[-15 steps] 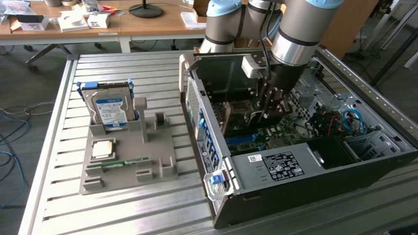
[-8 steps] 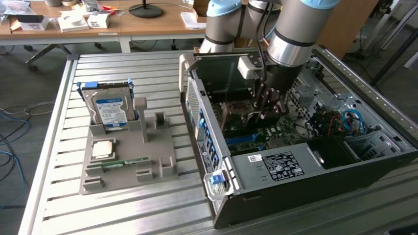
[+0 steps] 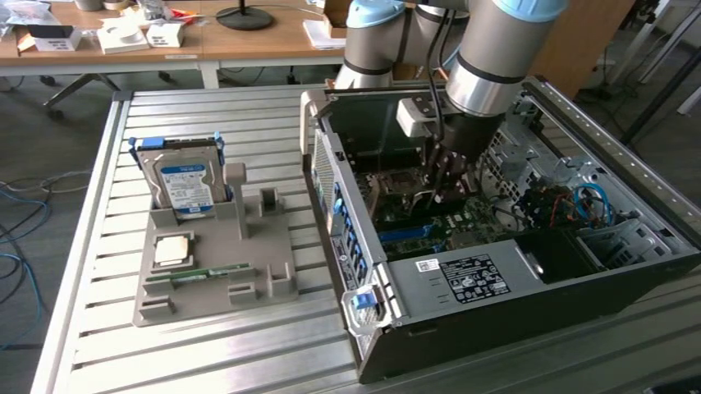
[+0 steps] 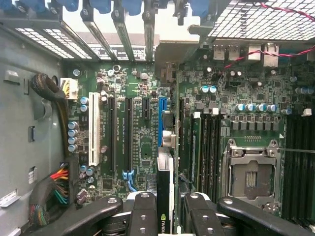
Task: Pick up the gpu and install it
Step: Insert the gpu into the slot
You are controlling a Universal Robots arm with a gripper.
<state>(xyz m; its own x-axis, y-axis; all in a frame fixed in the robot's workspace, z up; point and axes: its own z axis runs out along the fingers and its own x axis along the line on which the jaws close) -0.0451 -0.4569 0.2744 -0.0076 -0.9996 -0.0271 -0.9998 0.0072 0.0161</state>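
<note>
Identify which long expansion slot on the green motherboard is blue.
The one blue plastic slot, in line with the held gpu; the others are a white slot and black slots.

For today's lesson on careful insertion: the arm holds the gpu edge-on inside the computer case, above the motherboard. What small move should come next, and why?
Probably a short, straight push toward the long blue slot. The jaws are clamped on the gpu, whose edge looks roughly lined up with that slot on the motherboard but appears not yet seated.
</note>
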